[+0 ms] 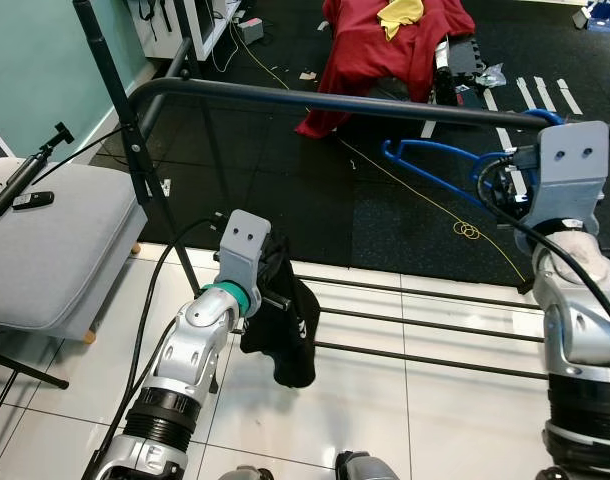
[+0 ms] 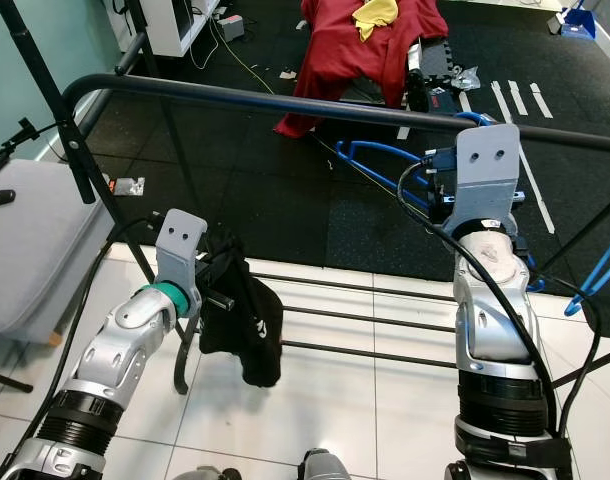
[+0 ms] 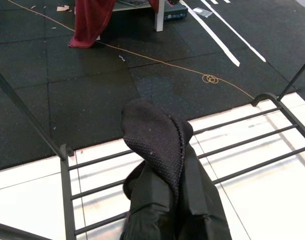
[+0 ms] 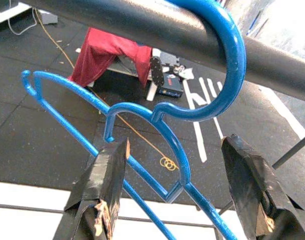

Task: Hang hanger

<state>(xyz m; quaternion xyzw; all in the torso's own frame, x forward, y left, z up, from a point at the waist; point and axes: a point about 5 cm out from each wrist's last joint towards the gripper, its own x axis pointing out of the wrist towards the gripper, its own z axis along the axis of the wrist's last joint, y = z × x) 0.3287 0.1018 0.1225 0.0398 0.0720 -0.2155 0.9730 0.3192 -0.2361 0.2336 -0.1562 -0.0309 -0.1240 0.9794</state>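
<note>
A blue plastic hanger (image 4: 142, 112) has its hook (image 4: 232, 65) over the black top rail (image 4: 142, 20) of a clothes rack, and its body reaches away to the left (image 1: 425, 172). My right gripper (image 4: 175, 145) is open just below the rail, with one black finger (image 4: 105, 175) on each side of the hanger's neck and neither pressing it. My left gripper (image 1: 273, 272) is low by the rack's left post, shut on a black garment (image 1: 285, 335) that is pinched between the fingertips.
The rack's lower bars (image 1: 425, 325) run across the white tiles before me. A grey padded seat (image 1: 45, 240) with a black stick on it stands at the left. A red cloth (image 1: 385, 45) lies over a low table on the black mat beyond. Another blue hanger (image 2: 600, 270) hangs at the far right.
</note>
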